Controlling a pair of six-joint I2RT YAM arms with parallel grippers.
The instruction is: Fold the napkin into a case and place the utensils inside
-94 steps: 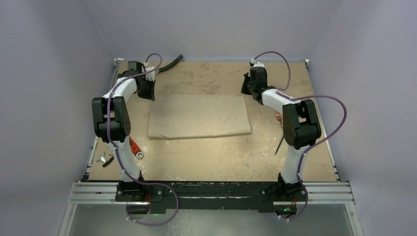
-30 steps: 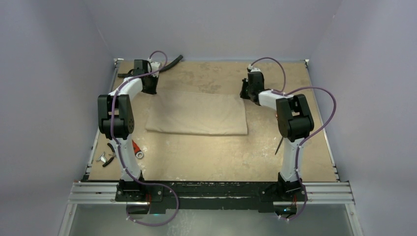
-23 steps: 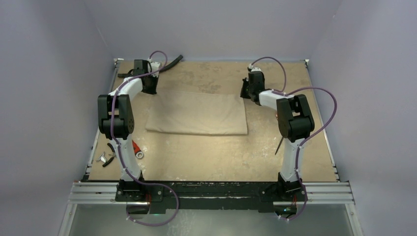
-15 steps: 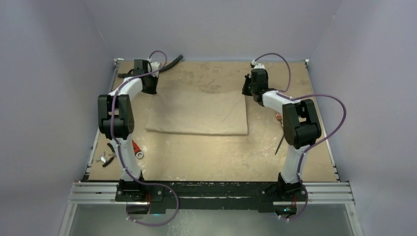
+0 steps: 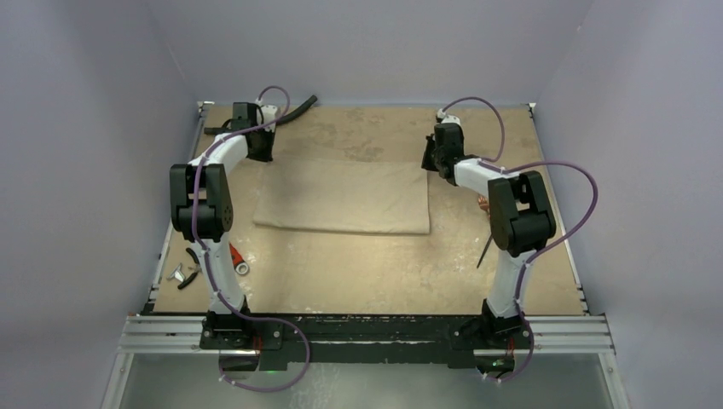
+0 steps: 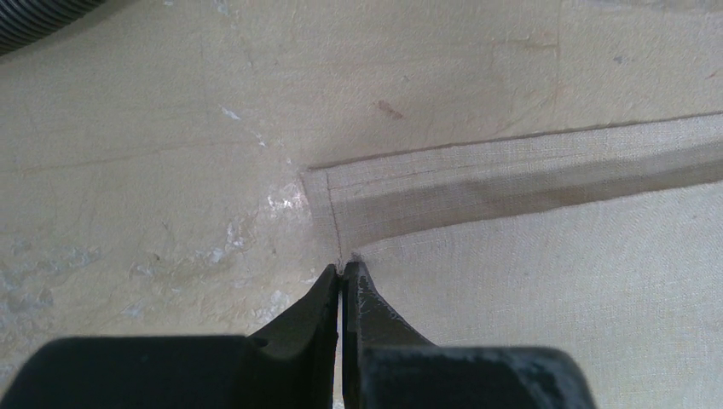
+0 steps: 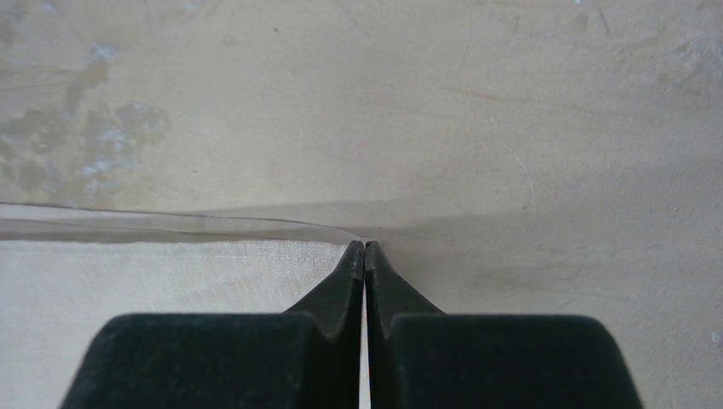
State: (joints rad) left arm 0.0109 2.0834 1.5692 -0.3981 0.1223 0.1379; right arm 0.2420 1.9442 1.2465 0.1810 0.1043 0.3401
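Note:
The beige napkin [image 5: 341, 196] lies folded as a wide rectangle at mid-table. My left gripper [image 5: 259, 155] is shut on its far left corner, which the left wrist view shows pinched at the jaw tips [image 6: 343, 269]. The top layer [image 6: 546, 281] is raised there and shadows the layer below. My right gripper [image 5: 434, 164] is shut on the far right corner [image 7: 365, 246], with the cloth edge [image 7: 170, 281] held a little off the table. A copper fork [image 5: 483, 204] and a dark slim handle [image 5: 483, 251] show beside my right arm. The spoon's bowl is hidden.
A black ribbed hose [image 5: 294, 109] lies at the far left and shows in the left wrist view [image 6: 43, 17]. Small tools [image 5: 192, 268] and a red-handled piece [image 5: 232, 253] lie at the left edge. Walls close in the table.
The napkin and my left gripper have shifted a little toward the far side since 3 s ago. In the last second my right arm's elbow swung right, uncovering the fork. The left arm barely moved in that second.

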